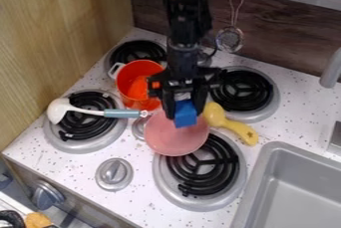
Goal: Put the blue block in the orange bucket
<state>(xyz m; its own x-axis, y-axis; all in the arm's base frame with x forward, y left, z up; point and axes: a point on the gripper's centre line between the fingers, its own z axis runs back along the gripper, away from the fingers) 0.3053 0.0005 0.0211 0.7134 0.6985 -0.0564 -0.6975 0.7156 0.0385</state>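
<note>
Blue shows between your gripper's fingertips [185,115]: you have the block [186,114] pinched there, at the far edge of the pink bowl [174,140]. Your orange bucket [125,82] stands to the left and farther back, its white handle on the left side. Just right of the bowl you see a yellow utensil [230,125]; at the left, a white ladle [61,109] lies across the near-left burner [106,138], its blue-grey grip pointing right.

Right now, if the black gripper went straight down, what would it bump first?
Probably the pink bowl, touched by the blue block the gripper holds, though its height is hard to judge.
</note>
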